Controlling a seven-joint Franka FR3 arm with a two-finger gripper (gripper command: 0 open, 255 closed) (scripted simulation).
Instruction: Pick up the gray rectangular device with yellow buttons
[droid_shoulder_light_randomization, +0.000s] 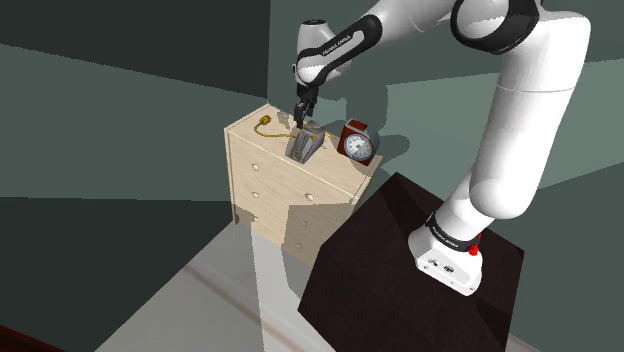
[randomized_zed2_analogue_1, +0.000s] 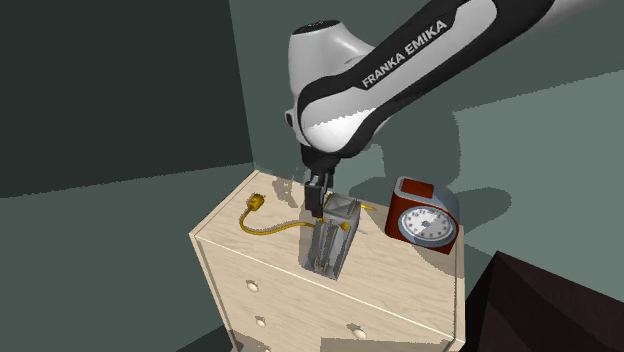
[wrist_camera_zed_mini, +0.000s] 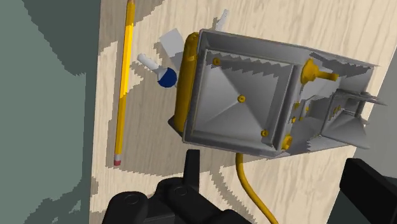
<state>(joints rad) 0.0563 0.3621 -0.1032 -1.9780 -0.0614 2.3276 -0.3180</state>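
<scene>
Gripper (randomized_zed2_analogue_1: 317, 206) fingers spread wide, over gray device (randomized_zed2_analogue_1: 331, 242). Hard box, likely light, maybe slippery; pinch narrow sides.

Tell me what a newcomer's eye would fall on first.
The big white arm has its black gripper at a grey device with yellow knobs, standing tilted on a pale wooden dresser. A red clock stands beside it, toward the second exterior view's right.
</scene>
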